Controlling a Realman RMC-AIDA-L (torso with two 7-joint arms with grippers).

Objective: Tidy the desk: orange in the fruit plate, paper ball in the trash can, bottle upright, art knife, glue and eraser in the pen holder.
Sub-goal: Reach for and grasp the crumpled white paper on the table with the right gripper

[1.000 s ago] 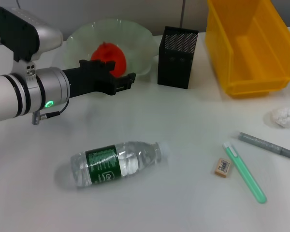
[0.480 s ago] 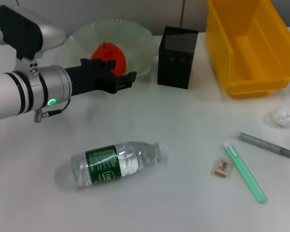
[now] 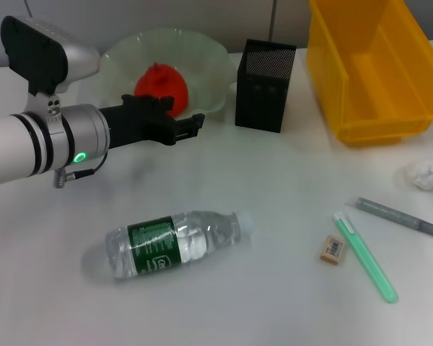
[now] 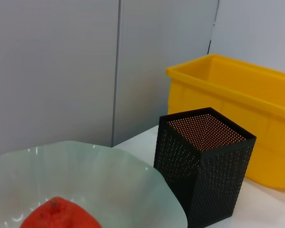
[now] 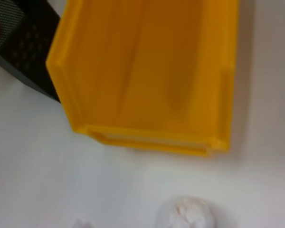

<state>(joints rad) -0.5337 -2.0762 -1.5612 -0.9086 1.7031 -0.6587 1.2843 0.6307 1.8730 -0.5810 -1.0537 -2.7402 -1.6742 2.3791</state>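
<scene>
On the near side of the fruit plate (image 3: 202, 65), the left gripper (image 3: 190, 124) hangs above the desk (image 3: 274, 187), holding nothing; whether its jaws are apart cannot be told. The orange (image 3: 162, 81) sits in the plate. Open white tabletop surrounds the bottle (image 3: 175, 242), lying on its side. The right gripper is out of view.

No text can be read: the bottle (image 3: 177, 244) label's white print and the eraser (image 3: 333, 249) barcode are illegible.
</scene>
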